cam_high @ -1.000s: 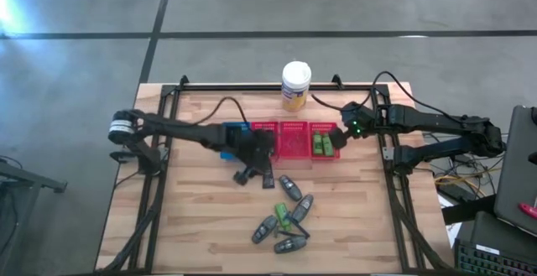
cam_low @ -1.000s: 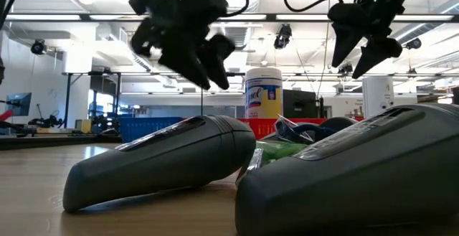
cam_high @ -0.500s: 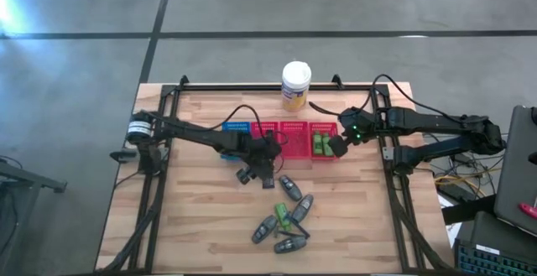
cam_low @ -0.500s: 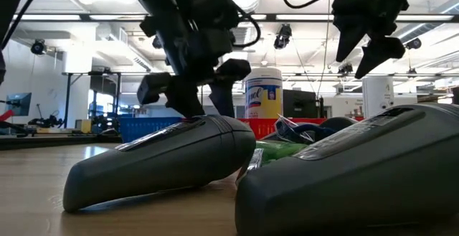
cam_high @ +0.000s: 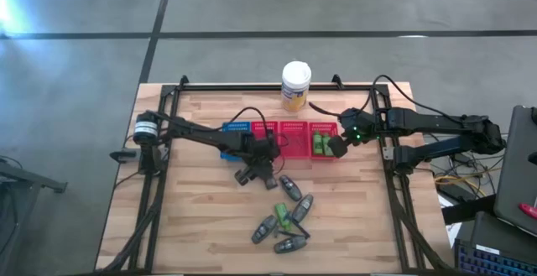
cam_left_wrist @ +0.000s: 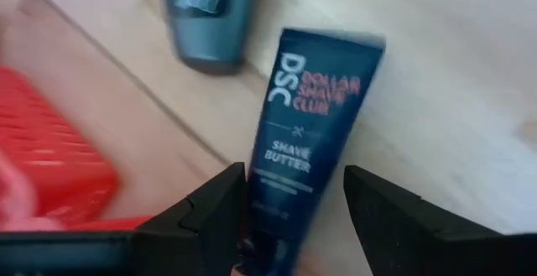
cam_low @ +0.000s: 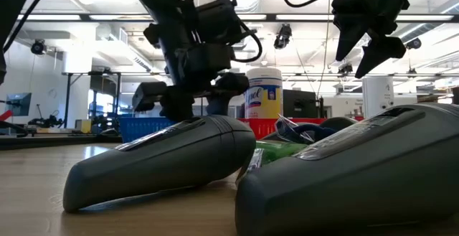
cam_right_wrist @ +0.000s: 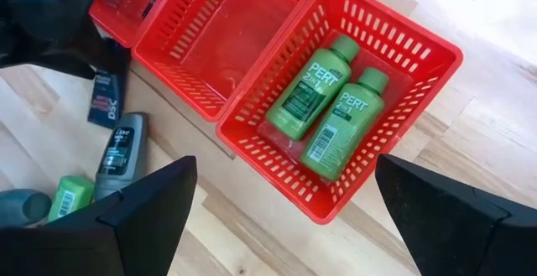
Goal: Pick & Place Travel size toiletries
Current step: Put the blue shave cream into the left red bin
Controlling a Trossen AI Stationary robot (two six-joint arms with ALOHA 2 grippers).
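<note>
A dark blue tube [cam_left_wrist: 315, 117] printed "Shave Butter" lies flat on the wooden table [cam_high: 193, 226]. My left gripper [cam_left_wrist: 294, 205] is open and low over it, one finger on each side of the tube's near end; in the high view the left gripper [cam_high: 260, 172] is at table centre. A pile of grey oval tubes and one green mini bottle [cam_high: 284, 221] lies nearer the near edge. My right gripper [cam_right_wrist: 285, 171] is open and hangs above the rightmost red basket [cam_right_wrist: 419, 54], which holds two green bottles [cam_right_wrist: 327, 112]. My left gripper comes down from above along the blue tube, its fingers [cam_left_wrist: 222, 205] straddling the tube's end [cam_left_wrist: 281, 217]. I cannot tell whether either finger touches it. The tube lies flat on the table.
A row of small baskets, one blue [cam_high: 235, 130] and red ones [cam_high: 292, 138], stands at mid-table. A white-lidded yellow canister [cam_high: 295, 85] stands at the far edge. A grey oval tube [cam_left_wrist: 205, 12] lies just to the right of the blue tube. Bare wood shows on the left and right near parts.
My left gripper has come down from well above the table to just over it and shifted slightly toward the right and near edges, ending astride the blue tube. The tube and the pile have stayed where they were.
</note>
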